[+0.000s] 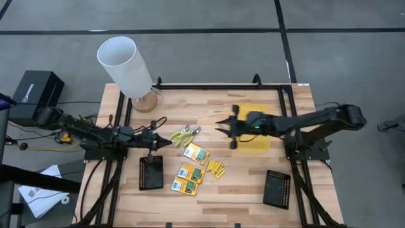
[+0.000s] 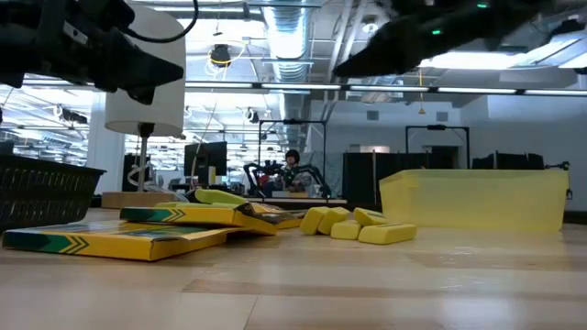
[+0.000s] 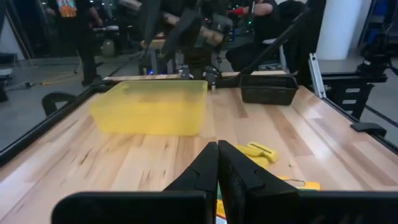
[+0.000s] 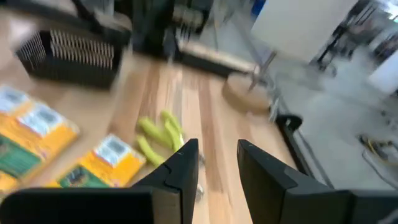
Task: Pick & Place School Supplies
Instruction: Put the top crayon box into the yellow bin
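Three yellow-and-green boxes (image 1: 196, 154) (image 1: 190, 173) (image 1: 184, 186) lie flat in the table's middle, overlapping slightly. Several short yellow sticks (image 1: 216, 168) lie to their right. Two plier-like tools lie flat beyond them, their yellow-green handles (image 4: 158, 134) showing in the right wrist view. My left gripper (image 1: 168, 144) hovers shut just left of the tools and boxes. My right gripper (image 1: 223, 130) hovers open above the table, right of the tools, left of the yellow tray. Low view shows boxes (image 2: 183, 220) and sticks (image 2: 353, 225) on the wood.
A translucent yellow tray (image 1: 256, 138) sits under my right arm. Black mesh trays stand at the near left (image 1: 152, 172) and near right (image 1: 277, 188). A white lamp (image 1: 126, 66) on a round wooden base stands at the far left corner. Black frame rails edge the table.
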### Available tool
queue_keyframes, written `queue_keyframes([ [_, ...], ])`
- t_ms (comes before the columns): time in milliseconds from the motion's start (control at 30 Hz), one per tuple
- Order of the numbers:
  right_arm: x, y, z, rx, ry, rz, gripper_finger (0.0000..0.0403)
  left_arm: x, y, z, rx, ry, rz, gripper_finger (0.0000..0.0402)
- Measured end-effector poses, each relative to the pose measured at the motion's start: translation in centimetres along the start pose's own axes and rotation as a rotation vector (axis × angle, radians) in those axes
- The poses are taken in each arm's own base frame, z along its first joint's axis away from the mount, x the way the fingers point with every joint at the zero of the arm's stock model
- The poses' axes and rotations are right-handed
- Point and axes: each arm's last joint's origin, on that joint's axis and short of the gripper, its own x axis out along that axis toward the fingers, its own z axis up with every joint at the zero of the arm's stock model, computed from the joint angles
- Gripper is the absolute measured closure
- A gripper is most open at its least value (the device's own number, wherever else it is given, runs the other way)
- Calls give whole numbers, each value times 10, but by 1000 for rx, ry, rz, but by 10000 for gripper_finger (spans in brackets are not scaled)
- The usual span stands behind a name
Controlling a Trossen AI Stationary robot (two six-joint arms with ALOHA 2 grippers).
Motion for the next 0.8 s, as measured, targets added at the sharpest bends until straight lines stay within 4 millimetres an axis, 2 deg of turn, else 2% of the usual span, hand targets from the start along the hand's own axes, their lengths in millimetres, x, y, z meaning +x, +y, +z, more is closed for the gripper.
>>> queue_keyframes([
  [133,30,5,9,-108,158,-27,300,0,-2,0,4,4,-12,401],
  [267,56,18,14,-208,253,-2,300,-1,-3,0,7,4,-19,401],
  [433,83,40,8,-285,357,71,300,-1,-3,-1,9,8,-18,401],
  [633,98,67,-20,-319,514,139,300,-1,-3,-2,11,20,-18,401],
  [800,100,80,-36,-314,612,173,300,-1,-3,-2,13,25,-18,400],
])
